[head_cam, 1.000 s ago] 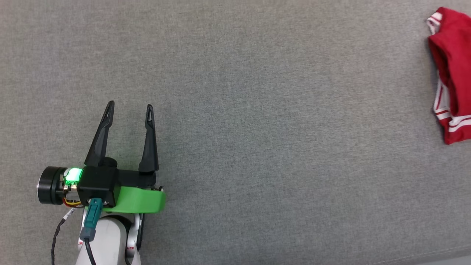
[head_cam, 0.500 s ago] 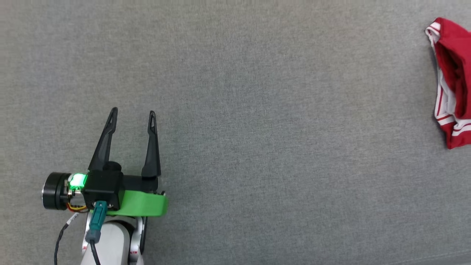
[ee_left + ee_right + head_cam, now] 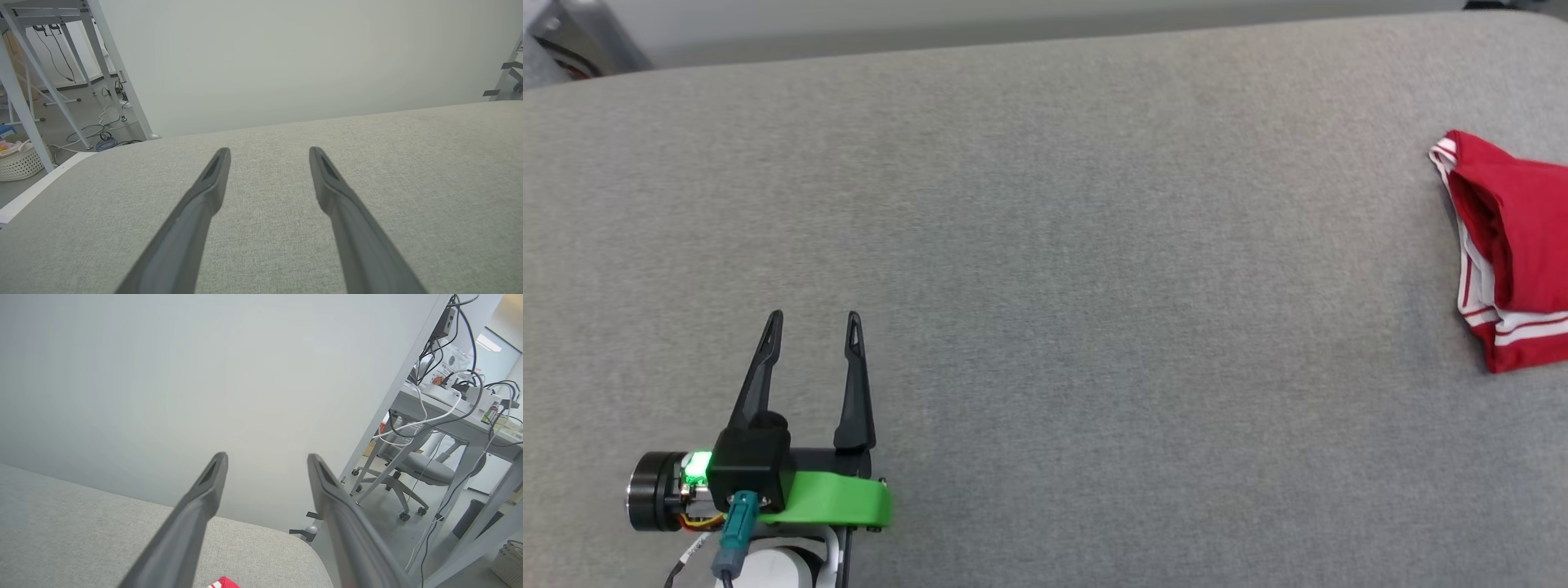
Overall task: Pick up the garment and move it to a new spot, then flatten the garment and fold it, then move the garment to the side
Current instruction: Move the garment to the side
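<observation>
- Jaws on both sides are released and hold nothing: my left gripper [image 3: 814,315] hangs low over the near left of the table [image 3: 1094,286], fingers spread and pointing away from me; my right gripper [image 3: 266,455] is spread just as wide, aimed past the table's far right corner toward a wall
- The garment [image 3: 1515,245] lies at the right edge of the table, well apart from my left gripper, with part of it cut off by the head view's border; in the right wrist view a scrap of red shows just below my fingers
- It sits as a compact red bundle with striped trim stacked in layers, so I judge it folded and set aside, the last step done or nearly so
- If so, the next move asks little: keep both arms off the cloth and draw back without brushing it
- If the bundle is only crumpled, my right arm is the one to reach it, coming down on the top layer
- No lettering or number shows on the garment as it lies
- A tag on my left wrist cable [image 3: 690,551] and a bag on the desk [image 3: 451,361] carry print too small to read
</observation>
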